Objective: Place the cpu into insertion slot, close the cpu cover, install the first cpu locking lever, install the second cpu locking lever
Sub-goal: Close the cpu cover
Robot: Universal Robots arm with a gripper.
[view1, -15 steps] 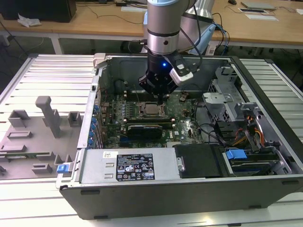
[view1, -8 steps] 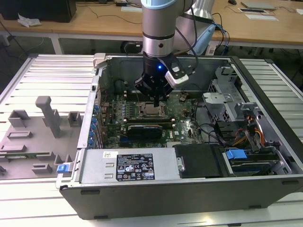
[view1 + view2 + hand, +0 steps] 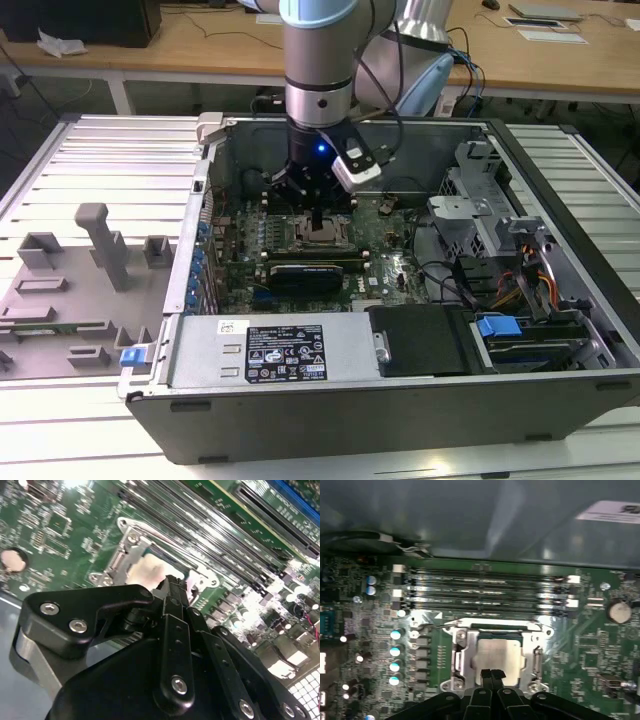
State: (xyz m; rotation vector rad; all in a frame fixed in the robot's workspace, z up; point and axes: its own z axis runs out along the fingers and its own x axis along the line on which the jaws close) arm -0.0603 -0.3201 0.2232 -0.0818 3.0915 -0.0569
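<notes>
Fingers (image 3: 485, 679) are clenched on nothing, tips resting at the cpu cover (image 3: 461, 652) edge. The cpu (image 3: 497, 655) lies in the insertion slot (image 3: 305, 237) (ten o'clock from the case (image 3: 400, 420) middle, exterior view), apparently with the cover down; whether the locking levers are latched cannot be told.

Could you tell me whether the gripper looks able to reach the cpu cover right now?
Probably yes: the gripper, fingers shut, hangs right over the cpu cover, which lies flat around the cpu, with nothing visible between them.
</notes>
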